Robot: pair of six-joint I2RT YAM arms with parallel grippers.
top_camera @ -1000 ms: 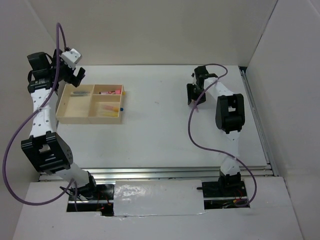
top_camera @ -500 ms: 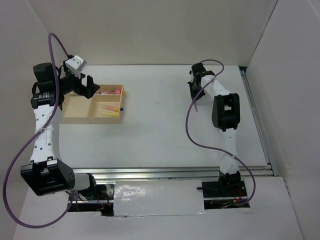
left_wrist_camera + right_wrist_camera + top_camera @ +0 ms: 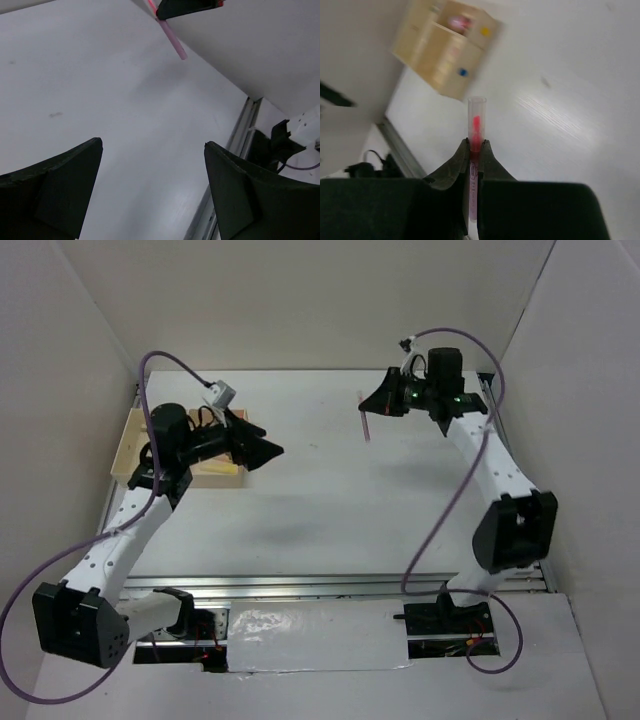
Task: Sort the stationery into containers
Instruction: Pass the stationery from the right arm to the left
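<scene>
Hanging above the table, a pen is gripped by the right end effector; the left end effector is held open.

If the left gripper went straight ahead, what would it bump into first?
Probably the pink pen or the right gripper holding it. The open left gripper aims across toward them; the white table lies well below. Depth is unclear.
</scene>
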